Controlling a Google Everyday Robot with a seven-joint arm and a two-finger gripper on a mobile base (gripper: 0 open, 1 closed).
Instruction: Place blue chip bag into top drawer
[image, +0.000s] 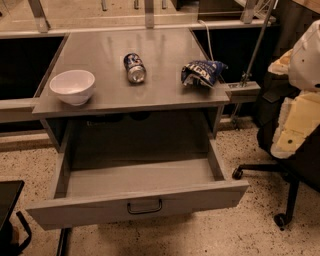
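Note:
The blue chip bag (201, 72) lies crumpled near the right front edge of the grey counter (165, 47). The top drawer (75, 210) is pulled fully open below the counter. Its inside looks bare, and its dark bar handle (144, 207) sits at the centre of the front panel. My open right gripper is at the right edge of this view, and nothing holds the bag.
A blue-and-silver soda can (134, 67) lies on its side at mid-counter. A white bowl (72, 86) stands at the front left. An office chair (292, 150) partly hidden by my pale arm stands at the right of the drawer. A dark object (7, 210) is at the bottom left.

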